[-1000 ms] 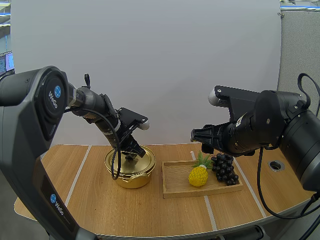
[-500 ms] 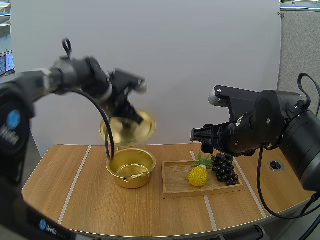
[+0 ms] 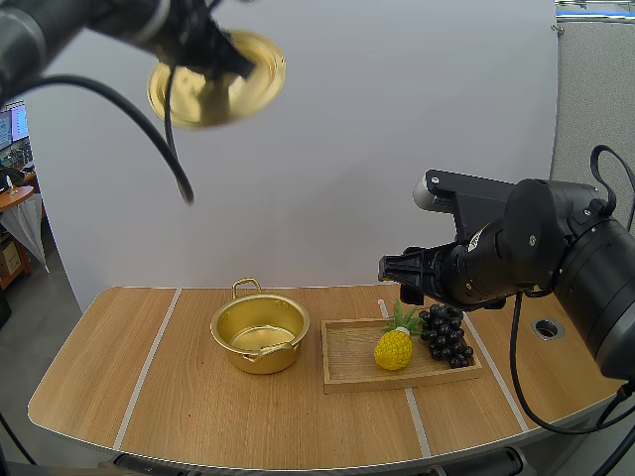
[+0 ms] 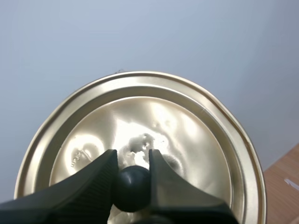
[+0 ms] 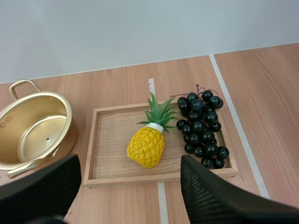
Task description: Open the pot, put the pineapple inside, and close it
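Wooden table (image 3: 198, 407) holds open pot (image 3: 260, 355); left pincer (image 4: 132, 157) grips lid (image 4: 187, 135) aloft.

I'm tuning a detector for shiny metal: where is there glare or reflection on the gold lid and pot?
Left wrist view: white glare blotches on the lid around the knob, which the left gripper pinches. Right wrist view: the pot has a soft sheen inside and the grapes carry tiny highlights. High view: the lid, held high above the table, reflects more mildly.

Bright, even light is seen throughout; glare is caught on lid (image 4: 180, 135); a soft shadow is cast beneath pot (image 3: 260, 342).
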`<action>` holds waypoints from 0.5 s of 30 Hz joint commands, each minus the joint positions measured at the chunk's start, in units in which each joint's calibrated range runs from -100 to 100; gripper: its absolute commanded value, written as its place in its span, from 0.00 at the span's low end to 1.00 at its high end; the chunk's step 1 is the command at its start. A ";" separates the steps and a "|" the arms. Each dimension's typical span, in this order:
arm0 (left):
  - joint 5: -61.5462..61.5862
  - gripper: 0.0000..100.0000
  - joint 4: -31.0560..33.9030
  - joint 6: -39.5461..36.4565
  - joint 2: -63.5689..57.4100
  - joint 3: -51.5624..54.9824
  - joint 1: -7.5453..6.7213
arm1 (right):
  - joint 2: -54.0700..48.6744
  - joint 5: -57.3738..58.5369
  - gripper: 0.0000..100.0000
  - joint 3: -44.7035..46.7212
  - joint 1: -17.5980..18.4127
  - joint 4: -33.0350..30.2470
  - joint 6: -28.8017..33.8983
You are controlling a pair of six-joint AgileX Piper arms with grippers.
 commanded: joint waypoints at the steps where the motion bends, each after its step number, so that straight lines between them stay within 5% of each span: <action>1: -0.52 0.00 0.29 -1.49 -0.42 -6.74 -0.17 | -0.06 -0.22 1.00 -0.49 0.08 -0.14 -0.14; 15: -6.58 0.00 0.81 -1.74 -0.57 -21.76 -0.17 | -0.06 -0.22 1.00 -0.49 0.08 -0.14 -0.14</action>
